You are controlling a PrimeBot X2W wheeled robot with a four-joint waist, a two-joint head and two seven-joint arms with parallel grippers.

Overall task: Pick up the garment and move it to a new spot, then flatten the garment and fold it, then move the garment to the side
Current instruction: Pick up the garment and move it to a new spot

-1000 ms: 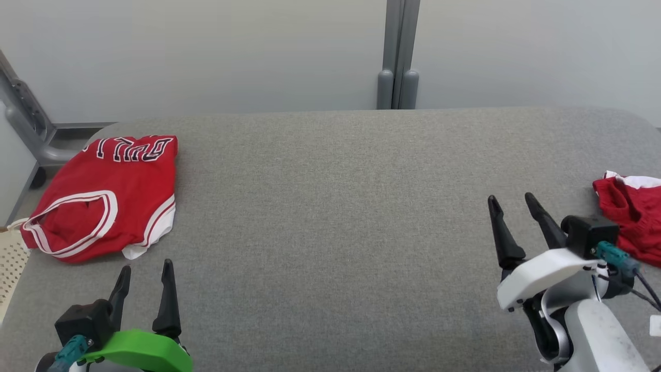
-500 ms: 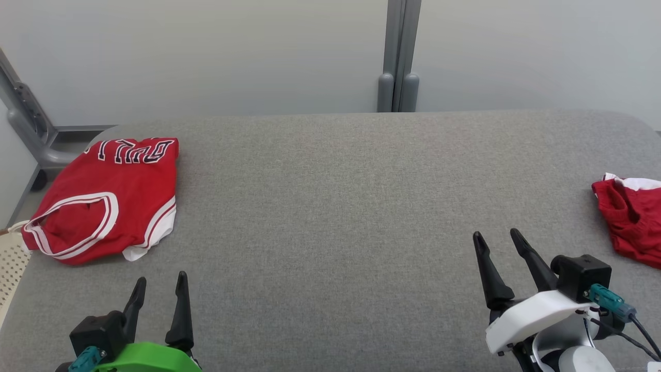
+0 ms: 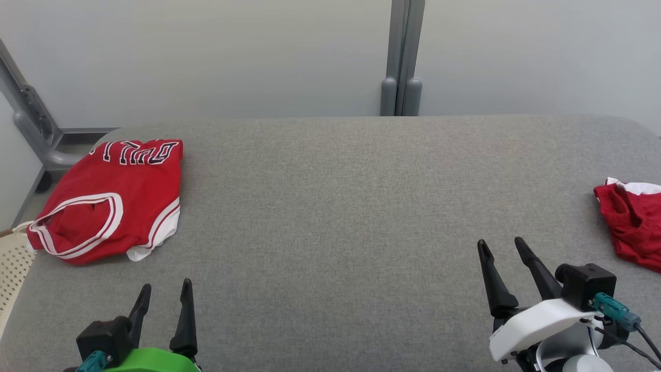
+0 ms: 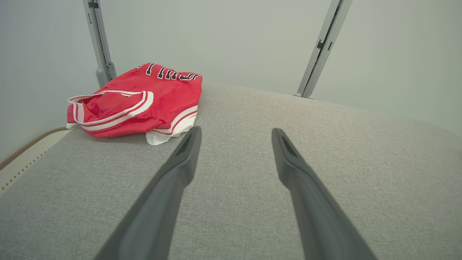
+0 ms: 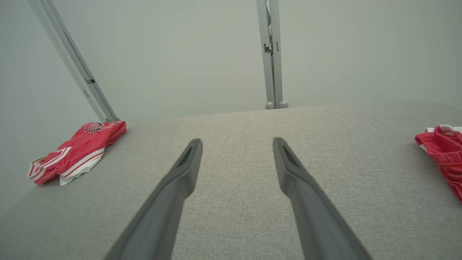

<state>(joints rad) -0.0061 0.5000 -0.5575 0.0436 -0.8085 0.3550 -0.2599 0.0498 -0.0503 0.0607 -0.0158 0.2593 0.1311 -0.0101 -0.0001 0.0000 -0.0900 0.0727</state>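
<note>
Pale grey wall (image 3: 258,51) behind a grey fabric table (image 3: 335,206); a metal post (image 3: 403,57) stands at its far edge

A bare lab test bay: grey padded table (image 3: 330,206), plain pale partition walls (image 3: 206,51), metal post (image 3: 402,57).

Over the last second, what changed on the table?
The right gripper drew back toward the robot, away from the crumpled red garment. The left gripper drew back a little too. Both stayed open and empty; nothing was taken or let go. The red jersey and the crumpled garment lie as before on the grey table; their slight shift is the camera's.
</note>
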